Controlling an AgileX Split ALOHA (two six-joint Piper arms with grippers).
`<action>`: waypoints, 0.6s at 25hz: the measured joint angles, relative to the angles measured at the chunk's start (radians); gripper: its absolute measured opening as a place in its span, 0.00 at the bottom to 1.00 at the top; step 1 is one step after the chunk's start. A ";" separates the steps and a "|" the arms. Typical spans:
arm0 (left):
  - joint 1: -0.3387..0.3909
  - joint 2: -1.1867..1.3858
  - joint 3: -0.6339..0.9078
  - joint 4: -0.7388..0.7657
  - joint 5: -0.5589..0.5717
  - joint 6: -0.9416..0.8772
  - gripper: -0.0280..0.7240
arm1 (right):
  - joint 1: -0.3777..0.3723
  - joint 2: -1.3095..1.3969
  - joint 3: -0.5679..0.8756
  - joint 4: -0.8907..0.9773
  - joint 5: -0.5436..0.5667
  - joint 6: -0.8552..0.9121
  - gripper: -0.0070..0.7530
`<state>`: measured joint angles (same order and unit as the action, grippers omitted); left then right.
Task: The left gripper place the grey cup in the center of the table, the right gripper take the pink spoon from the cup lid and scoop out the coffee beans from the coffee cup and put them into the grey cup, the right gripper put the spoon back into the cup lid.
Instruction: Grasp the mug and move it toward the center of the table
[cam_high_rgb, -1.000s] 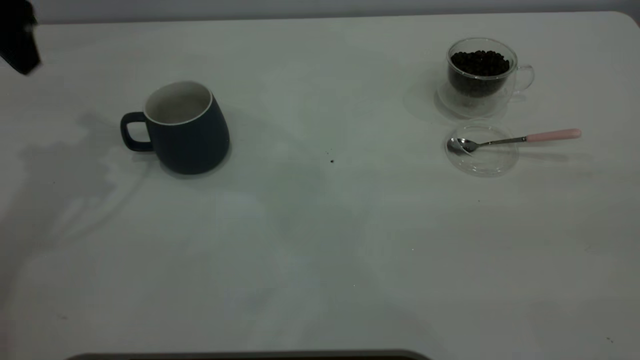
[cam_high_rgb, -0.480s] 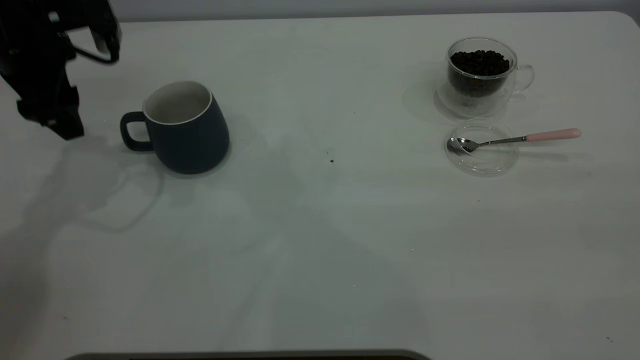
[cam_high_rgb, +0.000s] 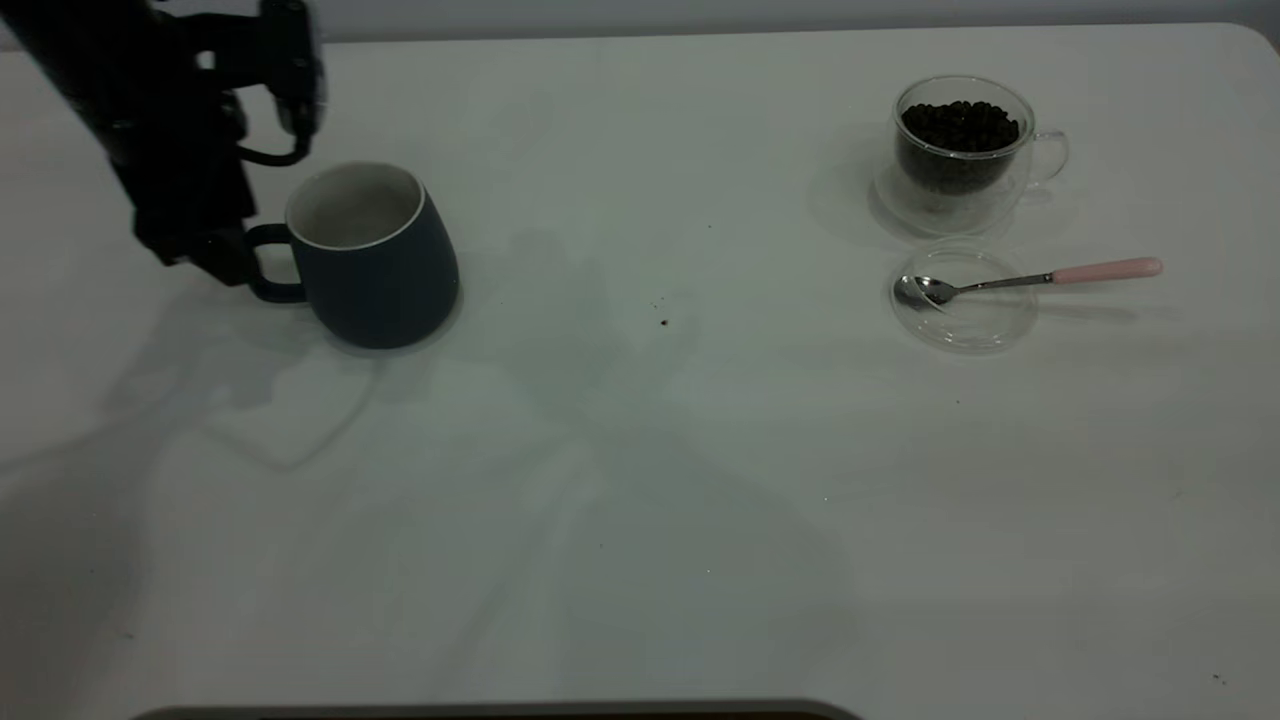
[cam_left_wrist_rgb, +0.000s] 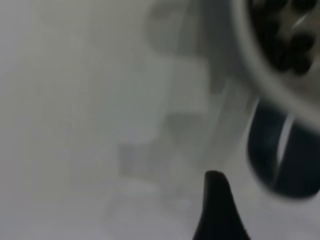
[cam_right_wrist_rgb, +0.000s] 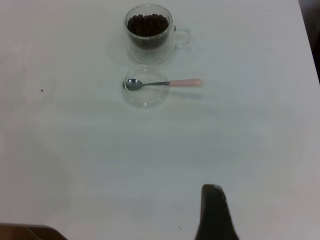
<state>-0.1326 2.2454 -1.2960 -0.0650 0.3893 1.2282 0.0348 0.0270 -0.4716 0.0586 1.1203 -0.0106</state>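
The grey cup (cam_high_rgb: 380, 262) stands upright at the left of the table (cam_high_rgb: 640, 480), its handle toward the left edge. My left gripper (cam_high_rgb: 215, 262) is low beside that handle, touching or nearly touching it. In the left wrist view the cup's handle (cam_left_wrist_rgb: 282, 157) is blurred and very close to a black part of the left gripper (cam_left_wrist_rgb: 216, 212). The coffee cup (cam_high_rgb: 960, 150), full of coffee beans (cam_high_rgb: 960, 122), stands at the far right. The pink spoon (cam_high_rgb: 1040, 277) lies with its bowl in the cup lid (cam_high_rgb: 965, 315), just in front of the coffee cup. My right gripper (cam_right_wrist_rgb: 215, 217) is out of the exterior view, held high and well away from the spoon (cam_right_wrist_rgb: 165, 83).
A small dark speck (cam_high_rgb: 664, 322) lies near the table's middle. A dark rounded edge (cam_high_rgb: 500, 712) runs along the bottom of the exterior view. The table's back edge (cam_high_rgb: 640, 35) meets a grey wall.
My left arm has come in from the far left corner, moving right and down to the grey cup's handle. The cup, coffee cup, lid and spoon have not moved.
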 joint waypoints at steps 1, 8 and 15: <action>-0.003 0.008 -0.010 -0.015 0.007 0.011 0.79 | 0.000 0.000 0.000 0.000 0.000 0.000 0.74; -0.035 0.061 -0.092 -0.071 0.041 0.067 0.79 | 0.000 0.000 0.000 0.000 0.000 0.000 0.74; -0.118 0.121 -0.183 -0.204 0.046 0.131 0.79 | 0.000 0.000 0.000 0.000 0.000 0.000 0.74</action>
<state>-0.2507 2.3661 -1.4792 -0.2689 0.4353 1.3596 0.0348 0.0270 -0.4716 0.0586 1.1203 -0.0106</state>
